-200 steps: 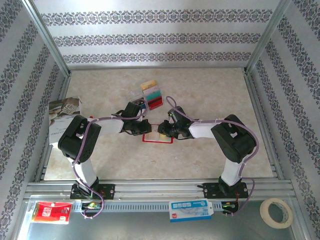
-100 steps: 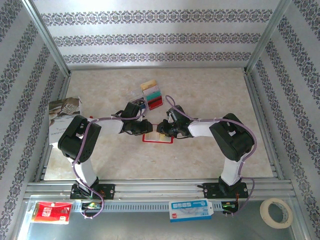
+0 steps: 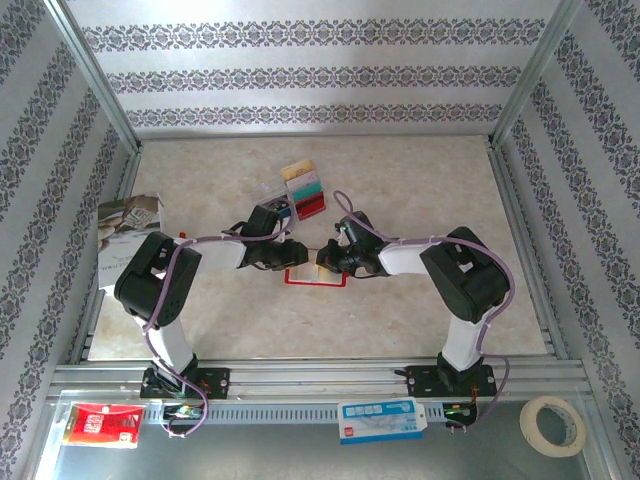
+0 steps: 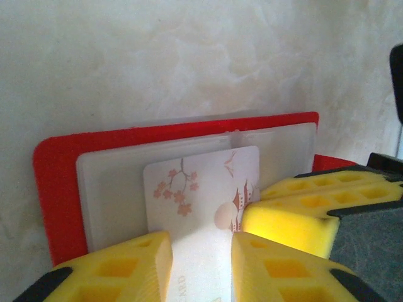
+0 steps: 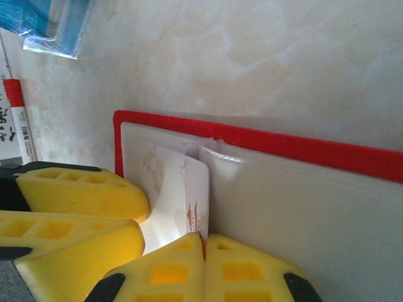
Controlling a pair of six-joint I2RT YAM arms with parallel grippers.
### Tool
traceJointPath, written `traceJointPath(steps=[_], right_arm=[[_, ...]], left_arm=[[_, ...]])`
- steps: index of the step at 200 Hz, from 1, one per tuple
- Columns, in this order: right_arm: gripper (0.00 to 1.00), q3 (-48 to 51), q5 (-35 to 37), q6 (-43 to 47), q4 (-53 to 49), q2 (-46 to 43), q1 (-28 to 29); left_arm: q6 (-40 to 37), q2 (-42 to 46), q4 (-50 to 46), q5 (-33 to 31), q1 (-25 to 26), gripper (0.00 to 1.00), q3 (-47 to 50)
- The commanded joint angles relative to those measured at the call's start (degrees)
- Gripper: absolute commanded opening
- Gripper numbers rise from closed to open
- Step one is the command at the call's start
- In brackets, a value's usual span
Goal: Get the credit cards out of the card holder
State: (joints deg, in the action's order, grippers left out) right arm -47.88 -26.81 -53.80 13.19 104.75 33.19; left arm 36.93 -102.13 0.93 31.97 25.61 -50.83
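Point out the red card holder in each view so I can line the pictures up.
Top external: card holder mid-table, between left pincer and right pincer.
Left wrist: open across the middle, red border on the left.
Right wrist: runs from centre to right edge.
Shared landmark: blossom-print card poking from its pocket, both wrist views.

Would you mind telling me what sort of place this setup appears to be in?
Probably a staged robot test booth, not a real home: wallpapered panels in an aluminium frame, around a marble-look tabletop.
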Motion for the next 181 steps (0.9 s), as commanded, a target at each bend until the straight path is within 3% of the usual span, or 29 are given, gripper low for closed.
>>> traceJointPath(steps=[1,83,151,181], right_arm=[[0.03,2.94,2.9,1.06,-1.51,-2.76,-1.32],[0.0,9.14,5.37,4.85,3.85,-17.03,-3.04],[0.0,9.88,2.76,1.04,16.68,-24.52,-3.54],[0.0,12.31,1.41,-6.08,28.34,-23.85,-4.6]], left_arm=[[0.69,-0.59,-4.58,-3.63,-1.11,0.35,2.84],[2.82,12.97,2.18,-0.98,-1.91,0.56,2.68],[21.35,23.47,23.53,5.63,-4.27,0.69,9.21],[23.63,24.34,26.22,7.1,-3.55,0.71,9.19]])
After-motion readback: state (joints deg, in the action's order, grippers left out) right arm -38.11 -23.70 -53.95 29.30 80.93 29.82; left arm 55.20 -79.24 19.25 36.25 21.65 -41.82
